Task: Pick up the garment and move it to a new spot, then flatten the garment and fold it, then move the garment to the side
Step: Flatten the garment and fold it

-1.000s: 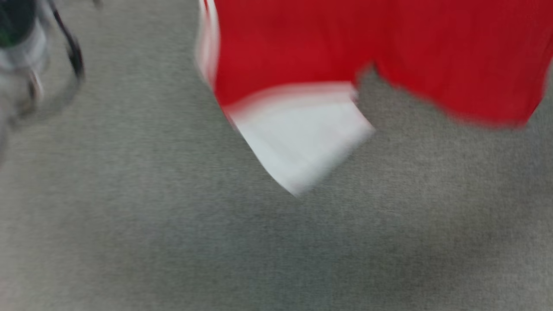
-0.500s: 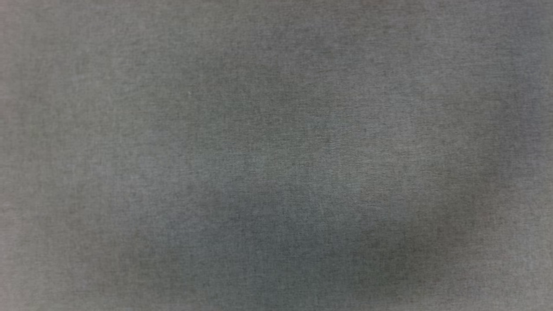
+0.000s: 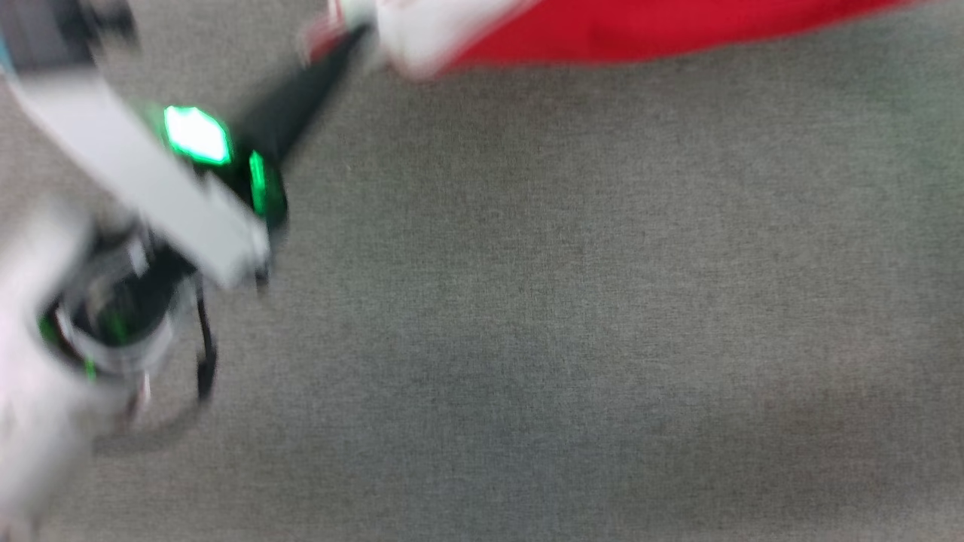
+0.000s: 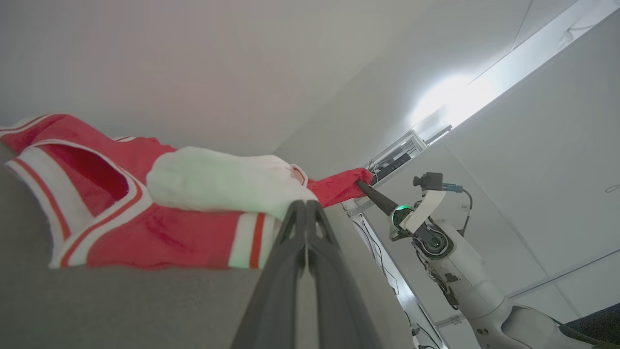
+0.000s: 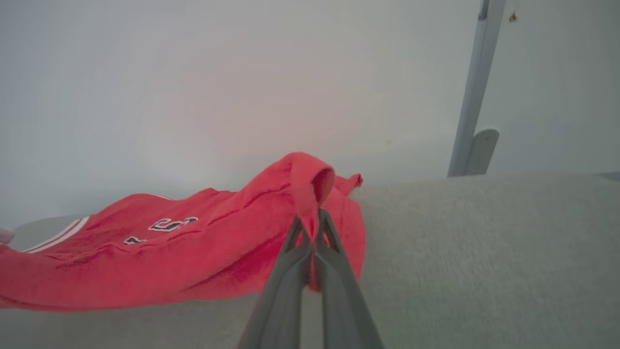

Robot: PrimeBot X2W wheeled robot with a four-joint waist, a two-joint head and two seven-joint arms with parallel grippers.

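Left tool (image 4: 306, 203): clamped on garment (image 4: 160, 237) sleeve.
Right tool (image 5: 314, 220): pinching red fold.
Risk: your thin pinches slip if fabric drags.

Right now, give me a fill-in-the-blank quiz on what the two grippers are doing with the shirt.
1. The left gripper is shut on the ____ sleeve of the garment.
2. The right gripper pinches a raised fold of ____ fabric.
3. The garment lies on a ____ carpet-like surface.
Missing words: white; red; grey.
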